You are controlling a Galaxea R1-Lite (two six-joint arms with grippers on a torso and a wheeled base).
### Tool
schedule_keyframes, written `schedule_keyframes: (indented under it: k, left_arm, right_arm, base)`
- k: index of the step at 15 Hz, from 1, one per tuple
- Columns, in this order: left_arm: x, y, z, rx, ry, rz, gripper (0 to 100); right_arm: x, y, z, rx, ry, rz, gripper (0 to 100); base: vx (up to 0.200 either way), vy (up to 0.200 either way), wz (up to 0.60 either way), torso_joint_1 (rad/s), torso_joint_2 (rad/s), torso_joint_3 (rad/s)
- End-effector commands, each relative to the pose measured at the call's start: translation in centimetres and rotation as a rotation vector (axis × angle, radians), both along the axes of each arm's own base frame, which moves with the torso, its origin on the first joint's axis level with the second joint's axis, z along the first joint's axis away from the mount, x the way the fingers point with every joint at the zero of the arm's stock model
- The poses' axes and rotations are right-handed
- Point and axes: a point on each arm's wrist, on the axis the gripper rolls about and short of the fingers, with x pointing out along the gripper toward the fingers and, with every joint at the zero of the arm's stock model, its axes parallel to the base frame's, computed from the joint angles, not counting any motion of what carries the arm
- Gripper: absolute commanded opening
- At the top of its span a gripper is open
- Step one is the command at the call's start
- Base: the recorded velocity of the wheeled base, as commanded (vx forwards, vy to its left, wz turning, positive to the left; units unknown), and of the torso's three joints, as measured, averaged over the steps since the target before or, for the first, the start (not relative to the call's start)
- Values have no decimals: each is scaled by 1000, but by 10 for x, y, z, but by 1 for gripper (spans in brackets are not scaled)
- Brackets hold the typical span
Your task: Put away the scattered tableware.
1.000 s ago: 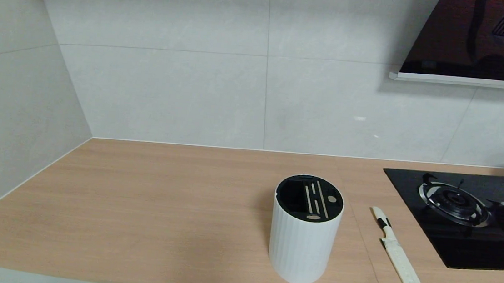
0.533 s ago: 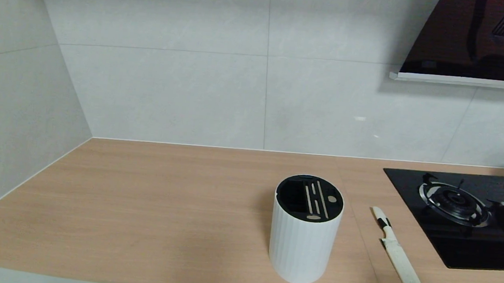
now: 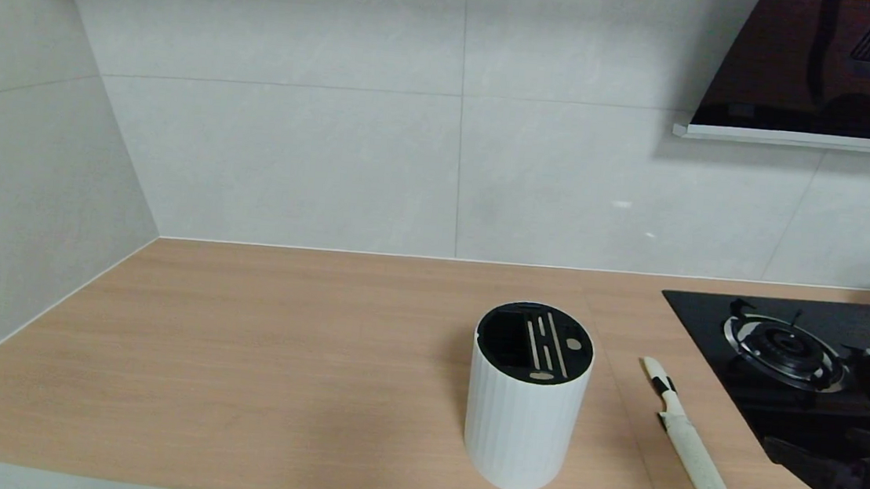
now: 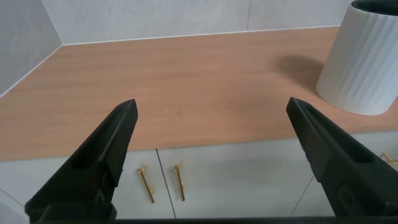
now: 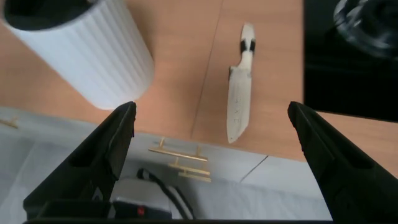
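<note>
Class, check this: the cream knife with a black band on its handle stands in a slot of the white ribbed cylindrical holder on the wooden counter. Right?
No. The cream knife lies flat on the wooden counter, to the right of the white ribbed cylindrical holder and apart from it, not in a slot. The head view shows this.

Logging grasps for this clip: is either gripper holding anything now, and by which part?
Nothing is held. The left gripper and right gripper are both open and empty; the knife lies untouched on the counter.
</note>
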Motion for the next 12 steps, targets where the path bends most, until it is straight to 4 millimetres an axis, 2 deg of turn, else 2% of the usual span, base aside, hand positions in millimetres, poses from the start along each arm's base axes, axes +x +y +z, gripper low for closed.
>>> schedule_keyframes:
  k: [1,4,6,7,8,9,12]
  left_arm:
    - [0,0,0,0,0,0,100]
    - [0,0,0,0,0,0,100]
    - [0,0,0,0,0,0,100]
    - [0,0,0,0,0,0,100]
    - [0,0,0,0,0,0,100]
    - [0,0,0,0,0,0,100]
    - [0,0,0,0,0,0,100]
  right_arm:
    - [44,7,-27,-18,110,-1,100]
    - [73,11,-52,-36,152,-16,100]
    - [85,12,-57,-42,144,-28,100]
    - [100,13,-58,-43,131,-35,100]
    - [105,14,-58,-43,130,-37,100]
    - [122,11,-58,-51,121,-49,100]
    - [134,7,-71,-55,162,-67,100]
  base:
    - [0,0,0,0,0,0]
    - [0,0,0,0,0,0]
    - [0,0,0,0,0,0]
    - [0,0,0,0,0,0]
    - [0,0,0,0,0,0]
    - [0,0,0,0,0,0]
    - [0,0,0,0,0,0]
